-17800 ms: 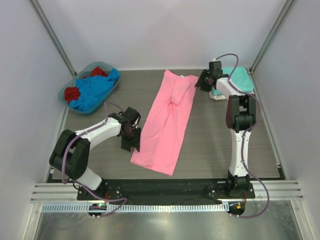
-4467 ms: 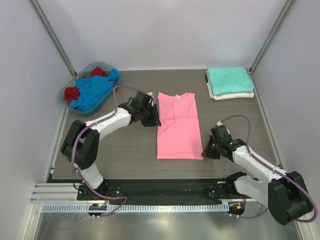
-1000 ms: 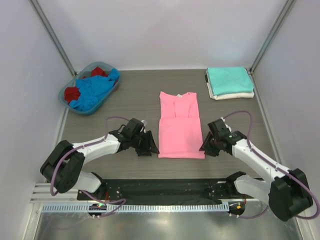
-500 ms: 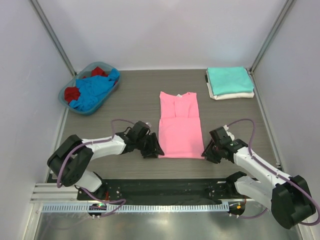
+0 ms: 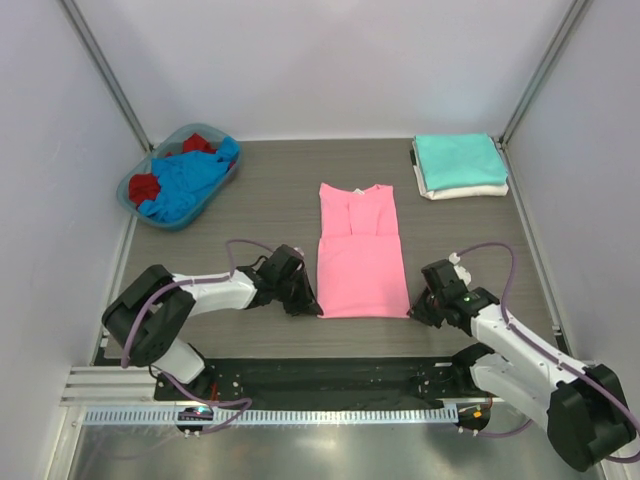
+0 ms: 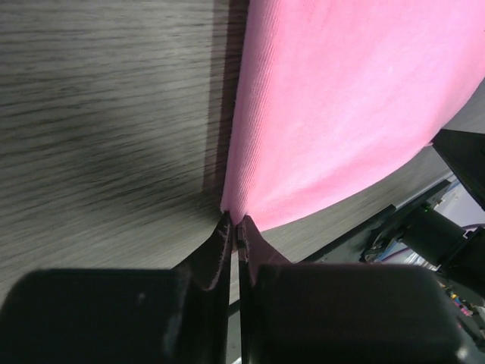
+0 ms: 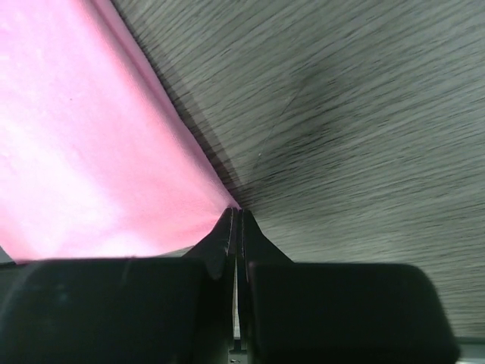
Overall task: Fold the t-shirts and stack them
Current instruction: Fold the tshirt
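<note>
A bright pink t-shirt (image 5: 360,255) lies flat as a long folded rectangle in the middle of the table, collar end away from the arms. My left gripper (image 5: 313,308) is down at its near left corner, jaws shut with the pink corner (image 6: 250,205) pinched between the tips (image 6: 236,221). My right gripper (image 5: 414,308) is at the near right corner, also shut, and the pink cloth (image 7: 98,167) runs into its closed tips (image 7: 236,213). A folded teal t-shirt (image 5: 458,157) rests on a folded white one (image 5: 466,190) at the back right.
A blue-rimmed basket (image 5: 131,181) at the back left holds a crumpled blue t-shirt (image 5: 190,175) and a red one (image 5: 143,187). White walls and metal posts close in the table. A black strip and a metal rail run along the near edge.
Both grippers slid to the pink t-shirt's near corners and closed on them. The shirt itself lies where it did.
</note>
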